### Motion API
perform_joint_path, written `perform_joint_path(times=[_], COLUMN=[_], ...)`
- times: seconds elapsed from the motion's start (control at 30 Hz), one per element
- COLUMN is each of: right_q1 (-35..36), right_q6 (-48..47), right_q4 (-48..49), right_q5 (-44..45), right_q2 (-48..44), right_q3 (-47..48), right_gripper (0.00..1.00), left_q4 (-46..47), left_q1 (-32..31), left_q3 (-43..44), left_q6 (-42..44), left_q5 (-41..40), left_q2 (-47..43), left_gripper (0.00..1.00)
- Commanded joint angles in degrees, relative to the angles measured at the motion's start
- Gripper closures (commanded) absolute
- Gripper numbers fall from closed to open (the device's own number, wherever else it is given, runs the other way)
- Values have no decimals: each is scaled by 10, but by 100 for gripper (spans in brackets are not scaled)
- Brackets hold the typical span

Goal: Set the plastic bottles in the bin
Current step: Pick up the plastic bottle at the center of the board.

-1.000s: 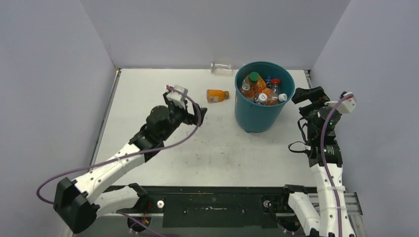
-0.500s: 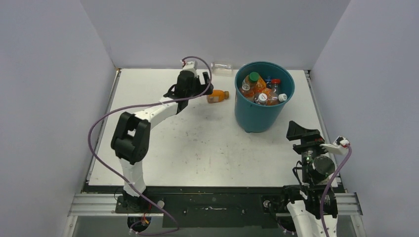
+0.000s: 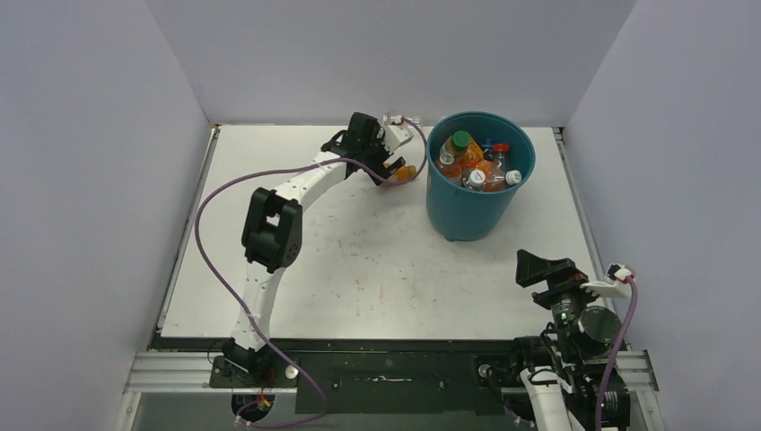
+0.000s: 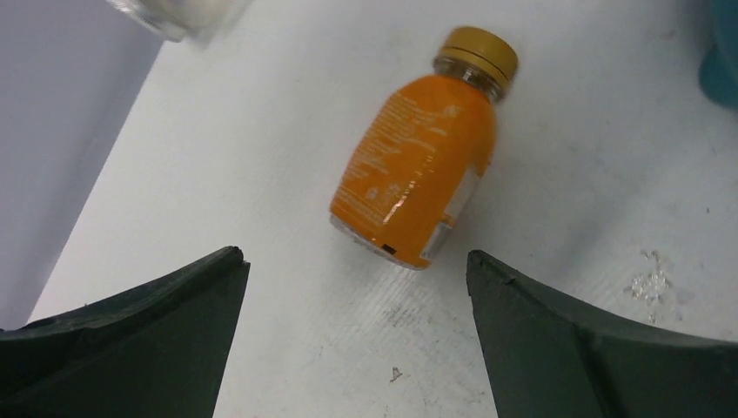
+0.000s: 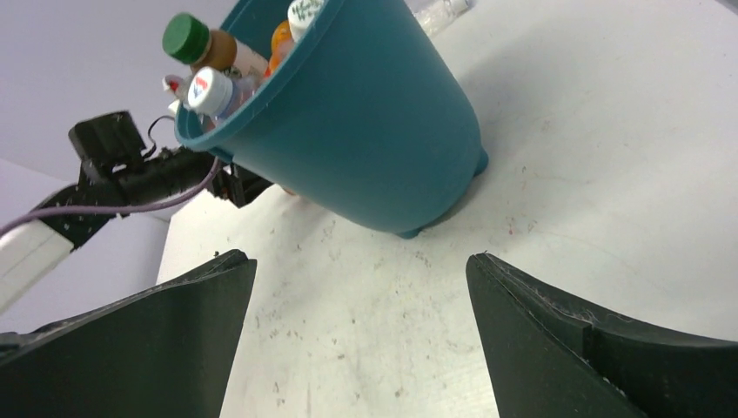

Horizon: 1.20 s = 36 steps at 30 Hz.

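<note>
A small orange bottle (image 4: 418, 165) with a yellow cap lies on its side on the white table, just ahead of my open left gripper (image 4: 357, 261) and not between the fingers. In the top view my left gripper (image 3: 388, 162) partly covers this bottle (image 3: 406, 172), just left of the teal bin (image 3: 476, 202). The bin (image 5: 365, 122) holds several bottles, including a green-capped one (image 3: 461, 140). A clear bottle (image 4: 178, 13) lies by the back wall. My right gripper (image 3: 538, 268) is open and empty near the table's front right, and the right wrist view shows it (image 5: 361, 261) facing the bin.
Grey walls enclose the table on the left, back and right. The left arm's purple cable (image 3: 215, 233) loops over the left half of the table. The bin stands at the back right.
My left gripper has swung right along the back of the table to the orange bottle. My right arm has drawn back a little more to the front right corner.
</note>
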Motion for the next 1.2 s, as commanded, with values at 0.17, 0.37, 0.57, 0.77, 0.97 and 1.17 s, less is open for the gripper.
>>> perform_joint_path(times=[0.17, 0.37, 0.57, 0.77, 0.97, 1.17], right_q1=[-3, 8, 12, 9, 3, 0], right_q6=[-45, -54, -50, -49, -44, -42], right_q4=[-95, -97, -87, -89, -87, -84], right_q5=[-51, -44, -51, -47, -54, -61], right_q2=[-14, -14, -15, -14, -14, -13], right_q3=[34, 35, 22, 31, 29, 33], right_gripper=[4, 4, 4, 4, 4, 4], left_q4=[-159, -139, -125, -82, -46, 15], left_q1=[-35, -32, -31, -32, -32, -33], left_q3=[174, 178, 160, 142, 123, 63], left_q6=[183, 185, 178, 150, 134, 110], left_q5=[62, 44, 48, 36, 21, 1], left_q2=[97, 122, 133, 158, 159, 122], left_gripper=[4, 4, 3, 7, 23, 53])
